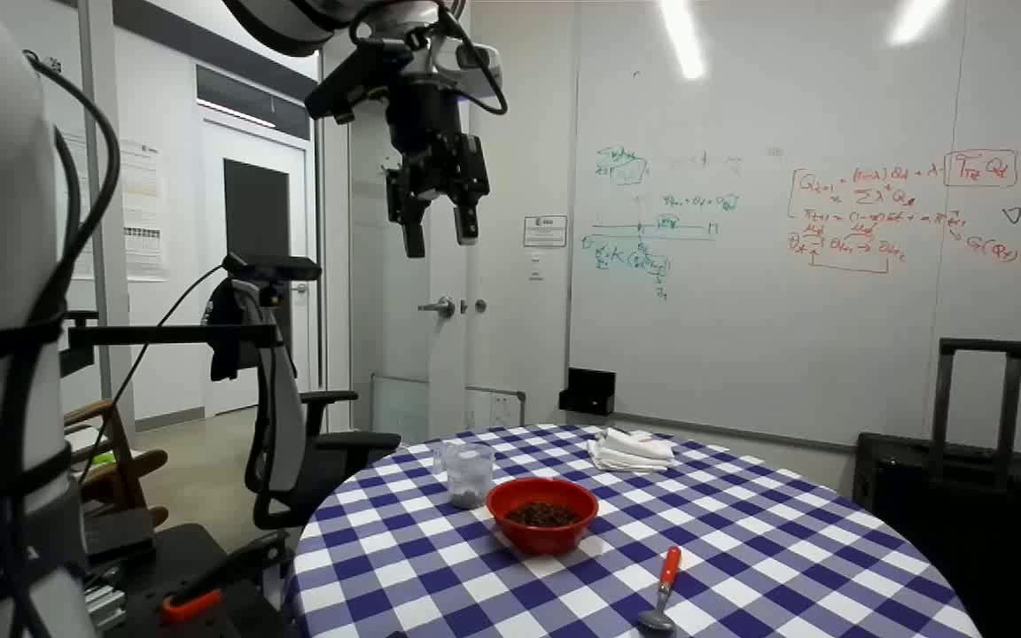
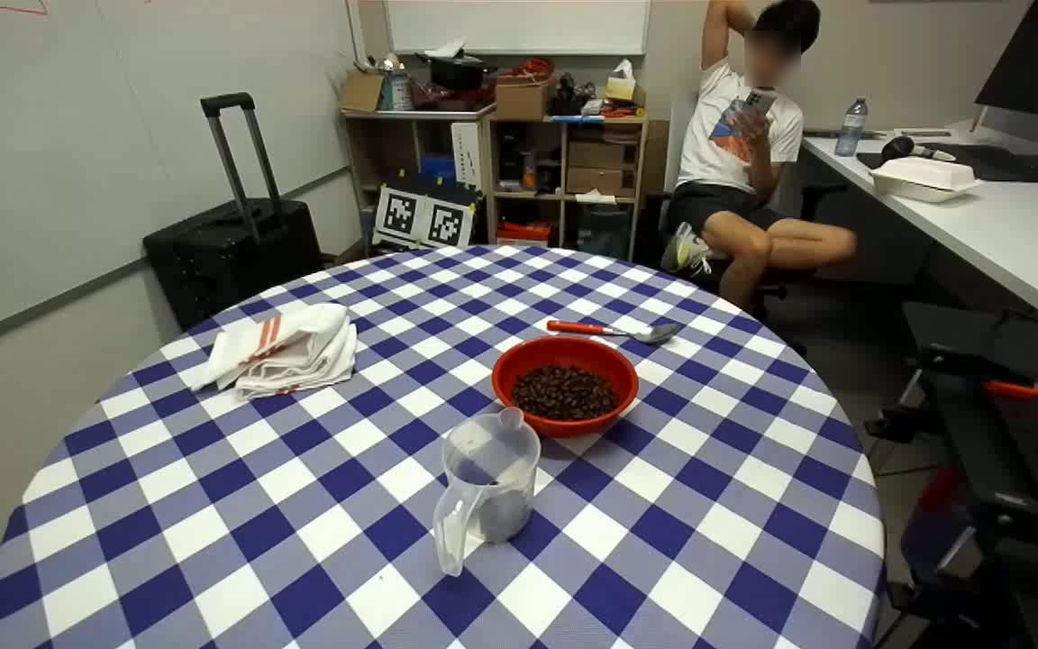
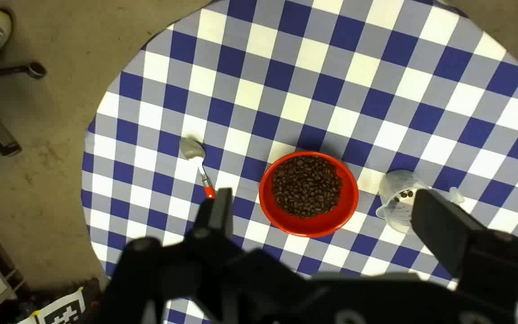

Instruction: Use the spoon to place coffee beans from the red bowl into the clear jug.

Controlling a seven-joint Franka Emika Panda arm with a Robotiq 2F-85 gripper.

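The red bowl (image 1: 542,539) holds dark coffee beans (image 3: 307,186) and stands on the checked table; it also shows in an exterior view (image 2: 576,429) and the wrist view (image 3: 306,227). The clear jug (image 2: 494,491) stands upright close beside it, with a few beans inside in the wrist view (image 3: 397,181). The spoon (image 1: 668,574) lies on the cloth on the bowl's other side (image 2: 611,331); a finger hides its handle end in the wrist view (image 3: 203,172). My gripper (image 1: 440,237) is open and empty, high above the table; its fingers stand wide apart (image 3: 322,195).
A folded white towel (image 2: 289,351) with red stripes lies on the round table (image 2: 240,550). A black case (image 1: 962,496) and an office chair (image 1: 289,425) stand by the table. A person (image 2: 740,153) sits beyond it near a white desk (image 2: 1006,225).
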